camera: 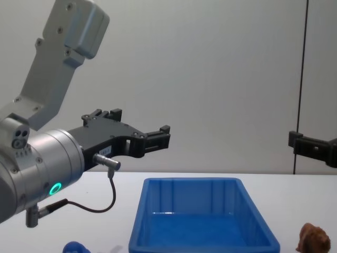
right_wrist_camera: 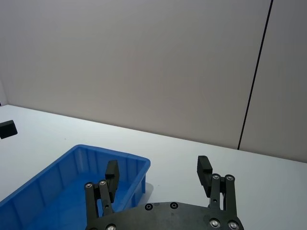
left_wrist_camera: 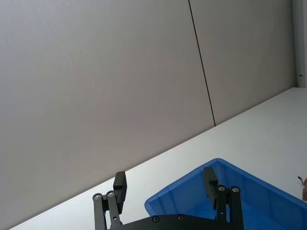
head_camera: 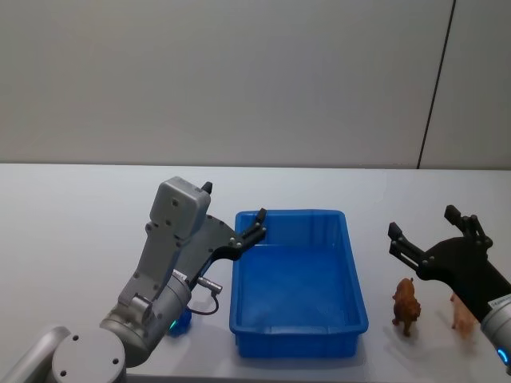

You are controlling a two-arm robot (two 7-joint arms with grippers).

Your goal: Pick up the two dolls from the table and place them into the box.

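White table, wall behind. Blue box sits mid-table close to the front edge, nothing visible inside.

Left arm comes up from the front left corner. The left gripper is held in the air over the box's far left corner, fingers spread wide with nothing between them. In the chest view it sits well above the box rim.

Right gripper is above the table to the right of the box, fingers also spread wide and holding nothing.

Brown doll stands on the table just right of the box's front right corner. It is nearer the front edge than the right fingertips, not between them and not touching. It is cut off at the lower edge in the chest view. A peach-coloured shape beside it is partly hidden by the right gripper's body, so what it is cannot be made out.

Blue doll lies by the front edge, left of the box and well apart from the left fingers. In the head view the left arm hides most of it.
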